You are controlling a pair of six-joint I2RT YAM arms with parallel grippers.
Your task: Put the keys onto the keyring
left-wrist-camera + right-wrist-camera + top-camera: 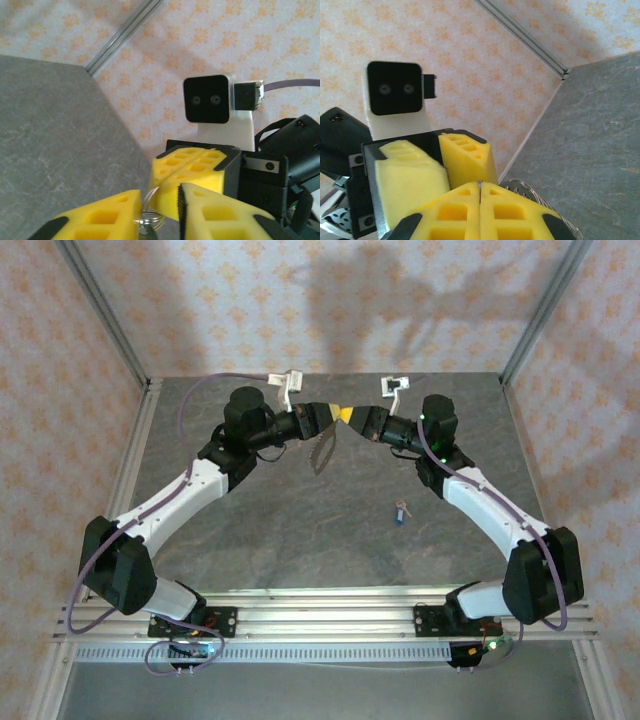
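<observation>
Key [402, 512]: tiny, silver shaft, bright blue head. It lay flat on the bench [300, 540], right of centre, touching nothing and well apart from the keyring.

Keyring [325, 447]: thin pale tan-grey loop, held up off the bench. It dangled below the spot where the left gripper [338, 416] and right gripper [358, 421] met.

Left wrist view: the keyring's silvery wire [149, 216] sat in the gap between the left jaws, which stood apart.

Right wrist view: the right jaws were pinched together on a thin wire, with the keyring's coils [526, 189] just beside them.
</observation>
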